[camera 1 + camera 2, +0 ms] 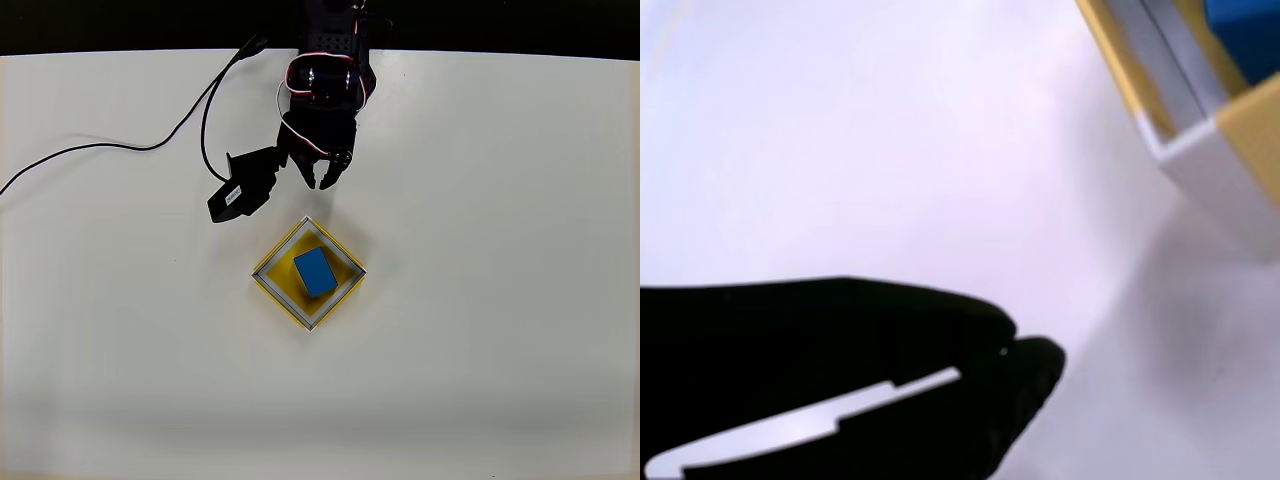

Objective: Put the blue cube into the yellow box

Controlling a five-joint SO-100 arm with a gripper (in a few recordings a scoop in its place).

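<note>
Black gripper (322,180) empty, jaws near-closed | we see blue cube (315,272) already inside yellow box (269,276), just below it in overhead view

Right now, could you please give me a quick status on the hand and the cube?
Hand shut, empty, above the table, short of the yellow box. Blue cube sits inside the box. Black cable off to picture-left, nothing in the way.
</note>
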